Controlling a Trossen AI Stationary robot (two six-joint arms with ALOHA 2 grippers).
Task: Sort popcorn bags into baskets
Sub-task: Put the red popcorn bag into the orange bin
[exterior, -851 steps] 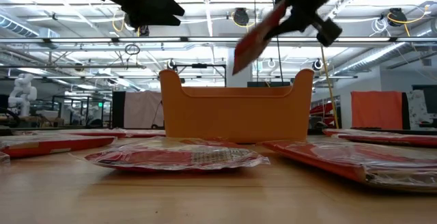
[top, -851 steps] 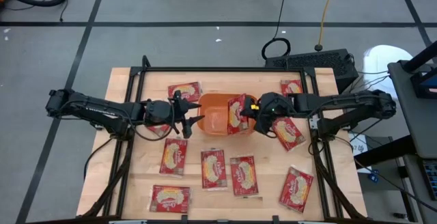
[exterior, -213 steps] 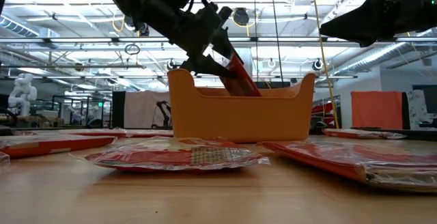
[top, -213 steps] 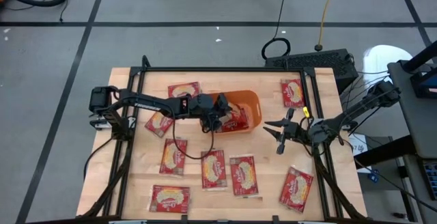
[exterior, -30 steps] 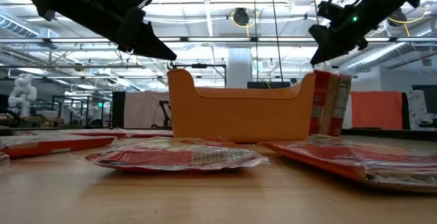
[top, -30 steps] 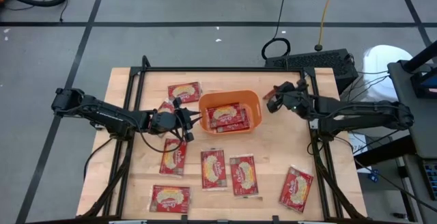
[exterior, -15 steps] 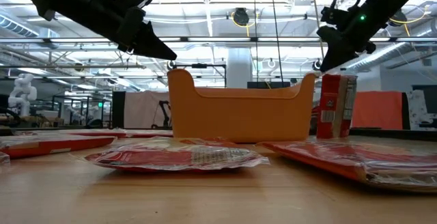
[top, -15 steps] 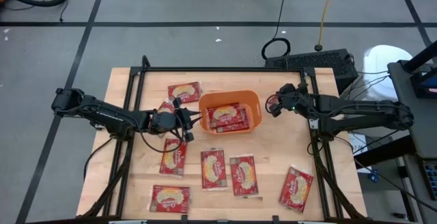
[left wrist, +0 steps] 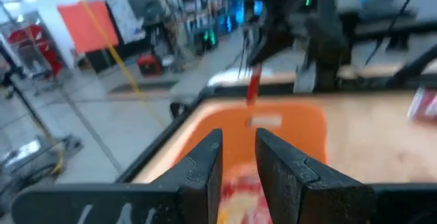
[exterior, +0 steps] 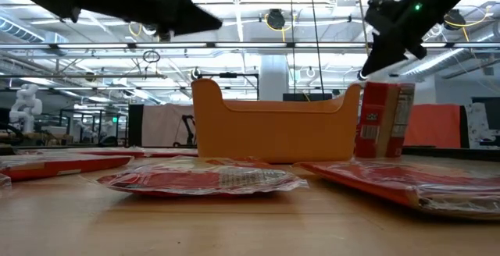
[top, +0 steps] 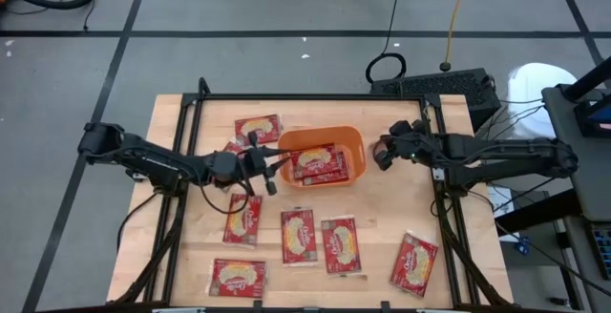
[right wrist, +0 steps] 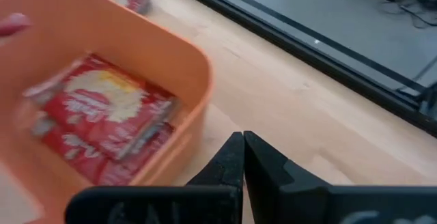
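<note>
Two slim black jointed arms, trailing black cables, green indicator light.

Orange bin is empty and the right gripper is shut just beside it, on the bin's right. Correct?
Not quite: the orange bin is not empty. It holds red popcorn bags, as the high view and the right wrist view show. The rest stands: the right gripper is shut just beside the bin, on its right.

popcorn bags (top: pixel 298 237) carry print, none of it legible
</note>
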